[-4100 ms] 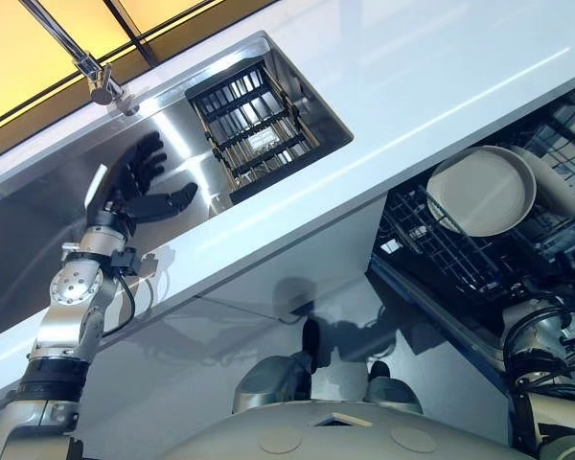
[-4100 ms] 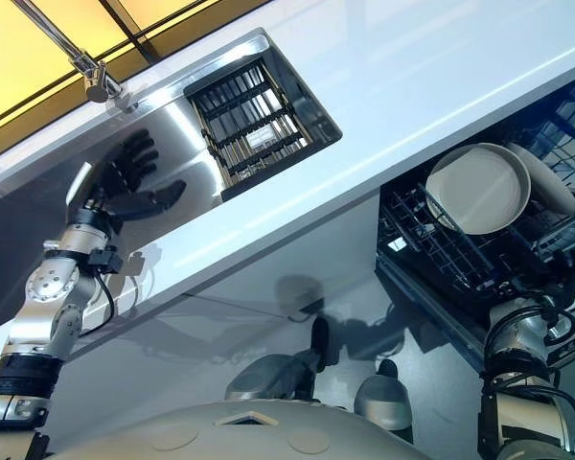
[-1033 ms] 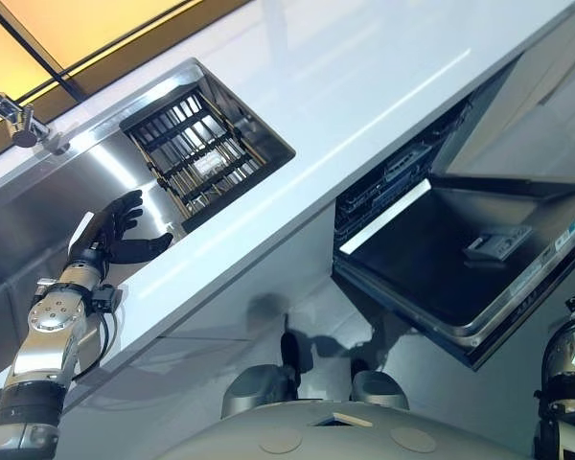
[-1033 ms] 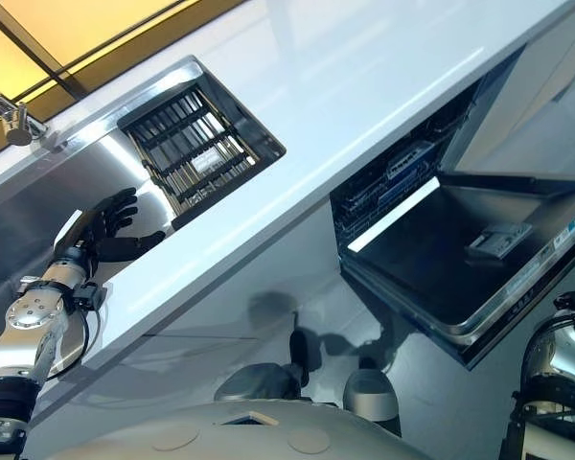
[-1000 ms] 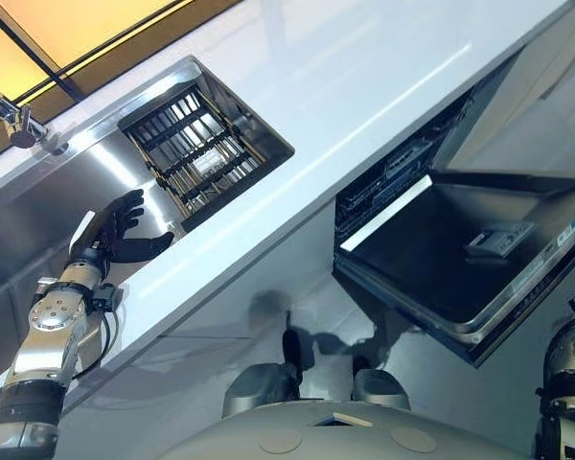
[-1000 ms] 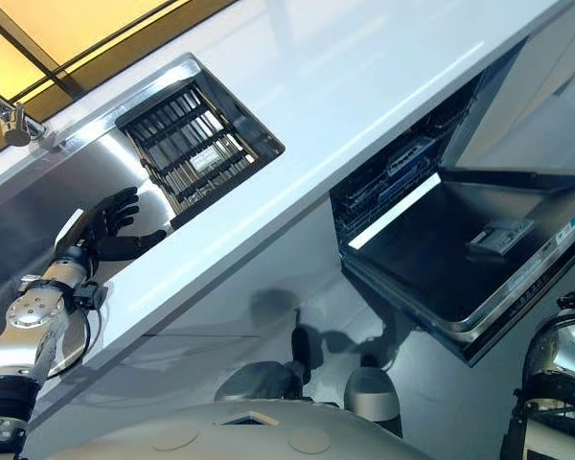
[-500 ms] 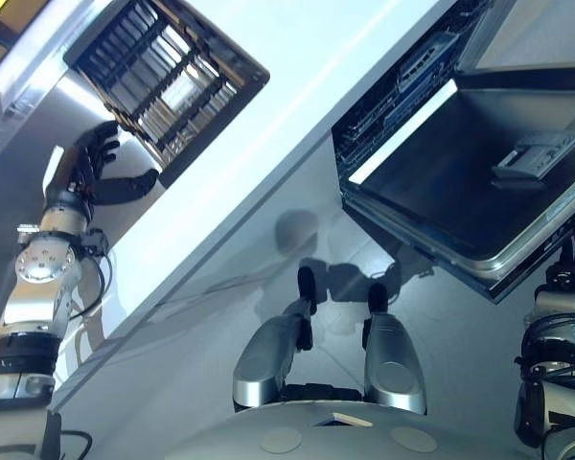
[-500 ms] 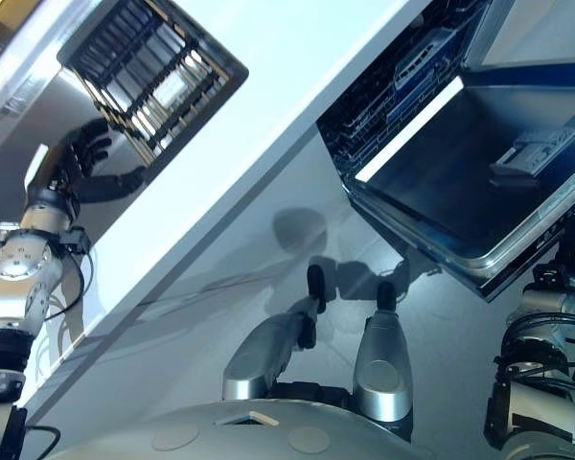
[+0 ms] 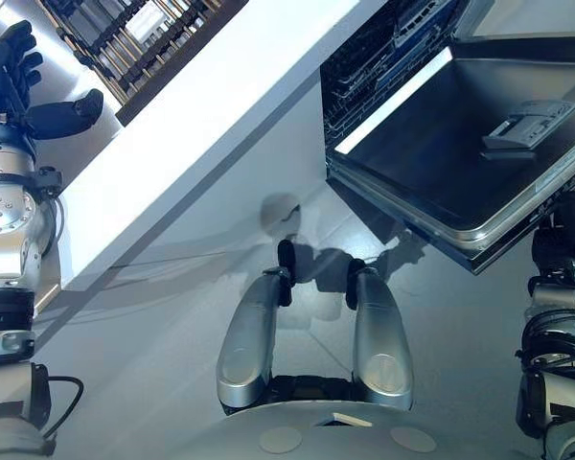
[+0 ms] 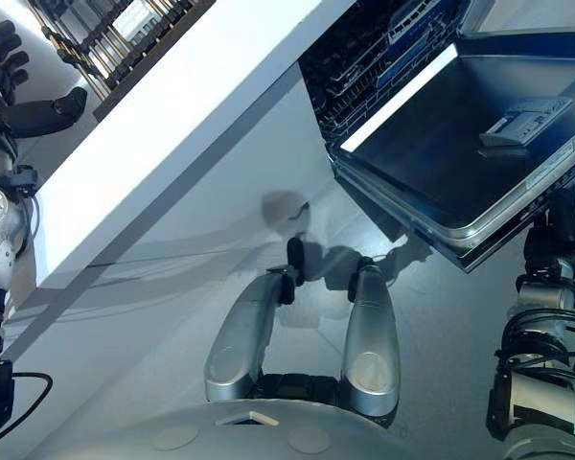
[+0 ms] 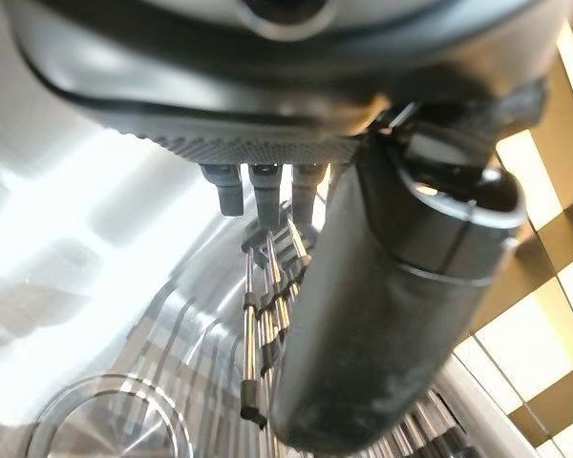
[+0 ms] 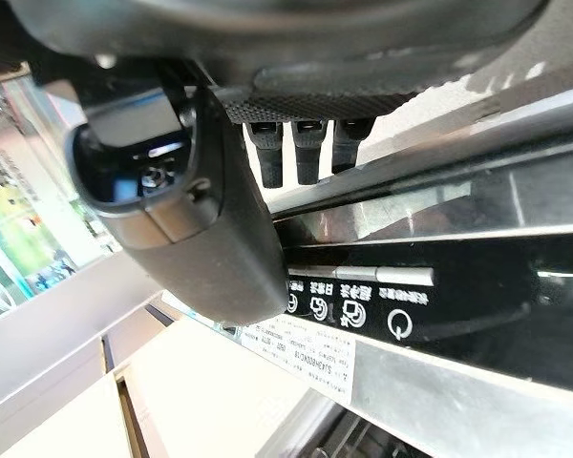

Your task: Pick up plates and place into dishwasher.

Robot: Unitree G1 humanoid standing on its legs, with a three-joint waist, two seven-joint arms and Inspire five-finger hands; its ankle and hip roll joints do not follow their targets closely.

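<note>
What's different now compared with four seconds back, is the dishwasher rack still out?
No. The rack with its plates has gone back inside, and the dishwasher door is tilted partway up toward shut. The right hand is at the door's top edge, by the control strip. The camera has swung downward, so the shift of the whole scene is not things moving. The left hand stays open over the sink beside the drying rack.

The robot's left hand (image 9: 14, 91) is raised on its silver-grey arm, dark fingers (image 9: 10, 57) straight and spread, thumb (image 9: 62, 110) held out sideways, holding nothing. The right hand (image 12: 267, 114) has its short dark fingers (image 12: 301, 153) straight beside the thick thumb (image 12: 201, 219), empty too.
</note>
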